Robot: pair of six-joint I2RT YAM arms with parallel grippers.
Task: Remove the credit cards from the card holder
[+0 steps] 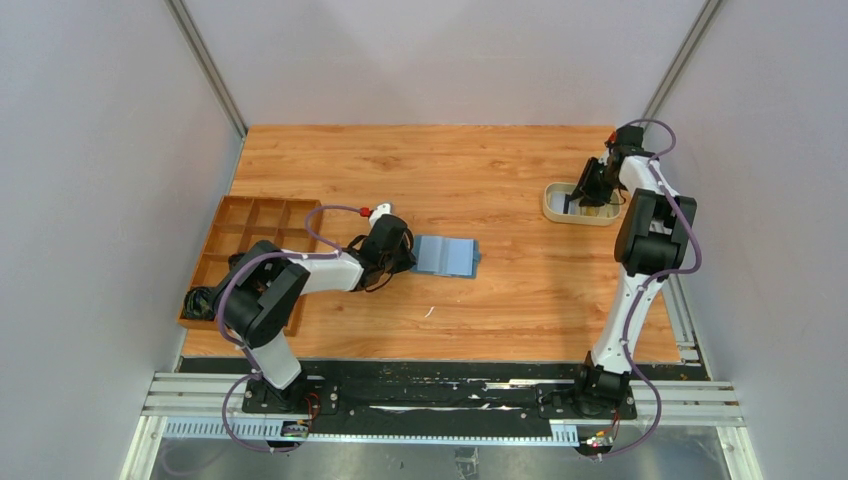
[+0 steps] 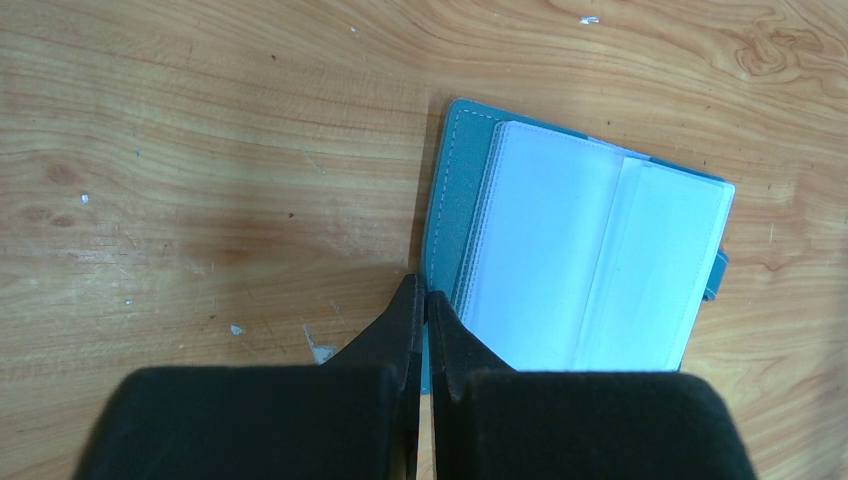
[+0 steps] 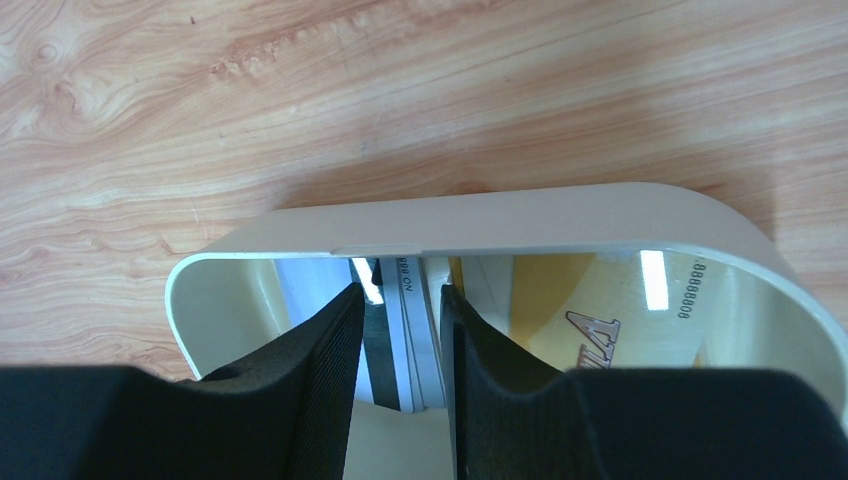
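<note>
**Blue holder (image 1: 447, 255) open and bare; cards (image 3: 405, 345) in the dish (image 3: 480, 215)**

Wood table (image 1: 500, 170) carries the holder near its centre, lying spread open and flat. Its clear sleeves (image 2: 590, 260) show no card that I can see. The dish sits well apart from it, at the far right. Two cards lie inside the dish: a yellow card (image 3: 590, 300) and a white card (image 3: 400, 290) with a dark stripe. I judge the job nearly done. What I cannot rule out is a card hidden deeper in the stack of sleeves, so a check may be left. After that, only my withdrawal from the dish remains.

My left gripper (image 2: 422, 300) has its fingers pressed together at the holder's near left edge. A sliver of blue cover shows between them, so I take it that I am pinching that edge to hold the holder down. My right gripper (image 3: 400, 292) reaches down into the dish with its fingers a little apart. They stand astride the white card. I cannot tell whether the pads touch it, and it seems to rest on the dish, not in my grip.
</note>
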